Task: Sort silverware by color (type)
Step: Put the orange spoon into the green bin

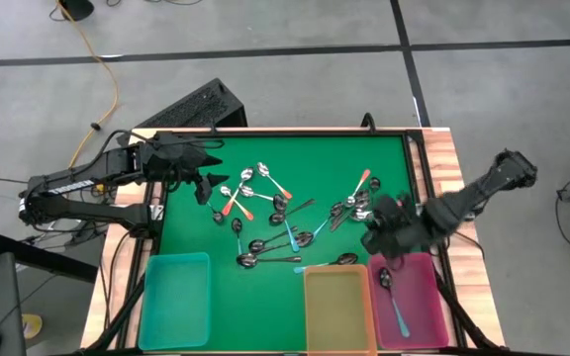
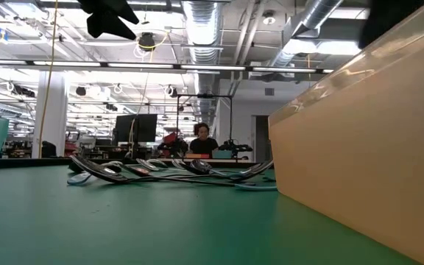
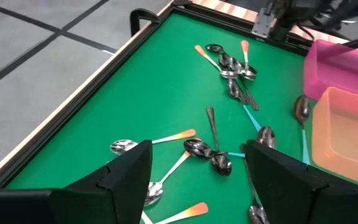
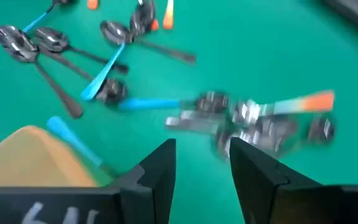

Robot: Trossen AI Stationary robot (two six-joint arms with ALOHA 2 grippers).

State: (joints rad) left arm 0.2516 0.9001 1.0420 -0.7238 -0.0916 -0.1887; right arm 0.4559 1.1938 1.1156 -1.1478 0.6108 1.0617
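Our right gripper (image 1: 382,235), fingers parted and empty, hangs just beside the spoon cluster (image 1: 356,203) near the mat's right edge, nearer than our open left gripper (image 1: 204,183).

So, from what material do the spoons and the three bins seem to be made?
The spoons have bowls that look like polished metal: they shine and mirror the light. Some handles are orange or light blue, probably a coating or plastic; others look like plain metal. The teal bin, yellow bin and pink bin look like translucent plastic.
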